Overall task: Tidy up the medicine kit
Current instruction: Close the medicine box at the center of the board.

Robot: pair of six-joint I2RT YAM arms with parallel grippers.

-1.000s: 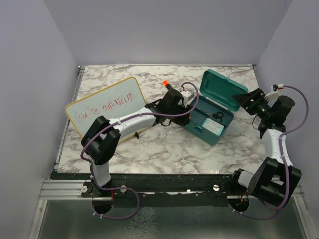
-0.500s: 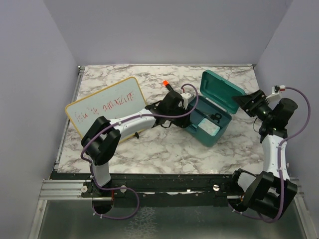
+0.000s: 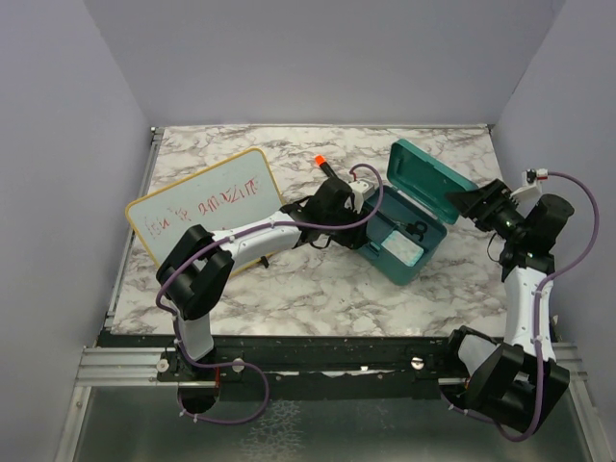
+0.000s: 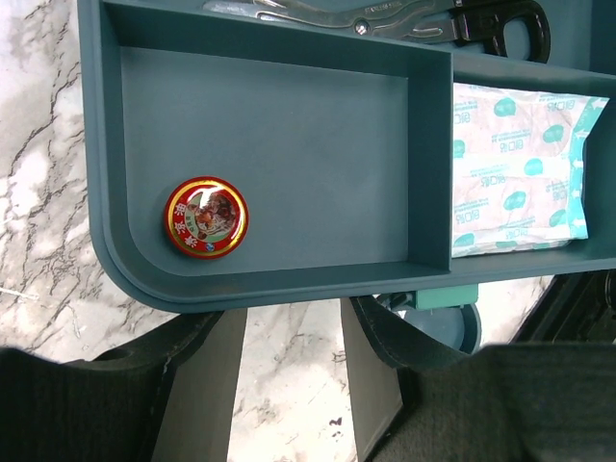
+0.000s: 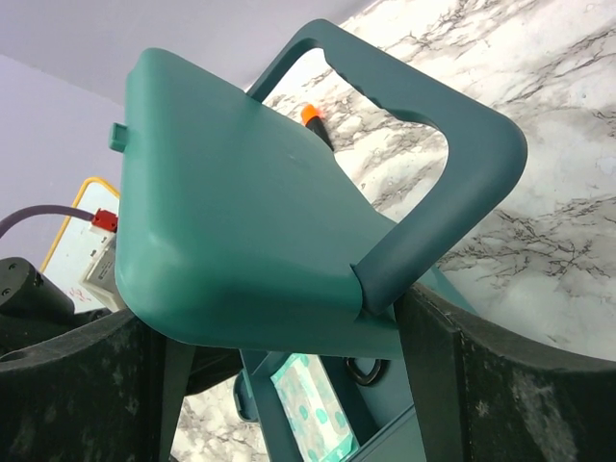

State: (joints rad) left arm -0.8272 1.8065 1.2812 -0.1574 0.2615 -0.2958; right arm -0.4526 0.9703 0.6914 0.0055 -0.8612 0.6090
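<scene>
My left hand (image 3: 358, 223) sits at the 9 o'clock side of the medicine kit (image 3: 428, 255), fingertips up against its outer wall. In its wrist camera the two fingers (image 4: 197, 385) stand partly apart with only bare marble bench (image 3: 318, 279) between them, so it grips nothing.

My right hand (image 3: 474, 202) is at the kit's 3 o'clock side, raised off the bench. Its fingers are spread wide around the lower edge of the lid (image 3: 428, 173). I cannot tell whether they press on the lid or merely bracket it.

The kit lies at about 2 o'clock from the bench centre, turned at an angle, with the lid standing up from its far edge.

Through the left wrist camera I see into the tray. A round red-and-gold tin (image 4: 205, 218) rests in the 7 o'clock corner of the large compartment. At 3 o'clock, past a divider, lies a white packet (image 4: 515, 173) with teal dots. Scissors (image 4: 500, 24) with black handles lie along the 12 o'clock strip.

A yellow-framed whiteboard (image 3: 207, 207) lies at 9 o'clock, and an orange-capped marker (image 3: 322, 162) lies between it and the kit.
</scene>
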